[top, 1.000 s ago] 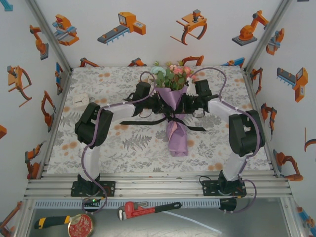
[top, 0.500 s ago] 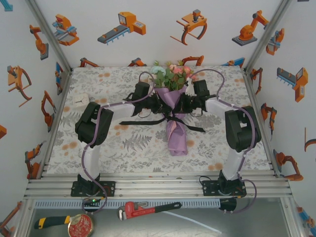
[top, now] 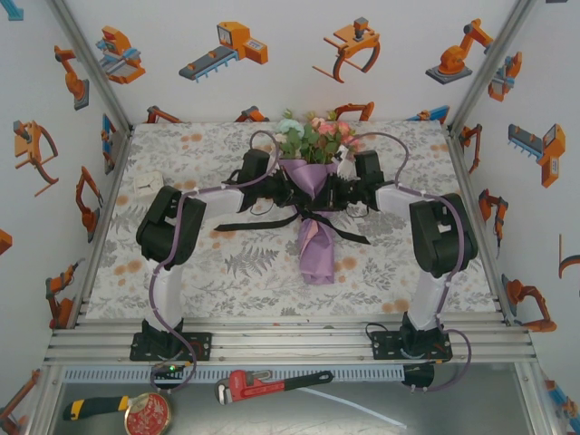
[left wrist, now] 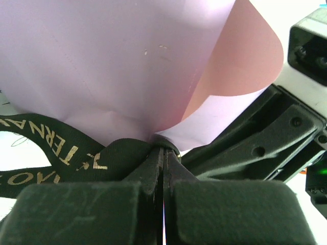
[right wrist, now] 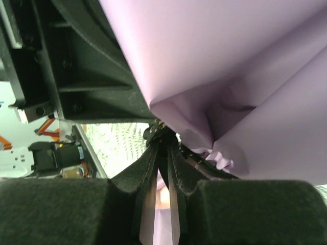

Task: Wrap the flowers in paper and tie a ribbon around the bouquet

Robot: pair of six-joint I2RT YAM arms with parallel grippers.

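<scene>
At my left wrist, my left hand is pressed together, the two fingers meeting with no gap, and the ribbon runs into their tips. I have it pinched there. The black band carries pale lettering and loops away to the left. Right above my fingertips the paper gathers to a tight neck, lilac across most of the view. Its pink side curls out at the upper right.

At my right wrist, my right hand narrows to a thin wedge. Slim slits of light show lower down between the fingers, but the tips meet on a dark bit of the ribbon where the paper bunches. Folds of lilac paper hang over me to the right, and a strip of the counter with its leaf print shows beyond.

From above, the bouquet lies near the middle of the counter, toward the far side. The flowers point away from my bases and the paper tail points toward them. My two hands close in on its neck from either side, left and right. The ribbon crosses there, its ends trailing out over the counter on both sides.
</scene>
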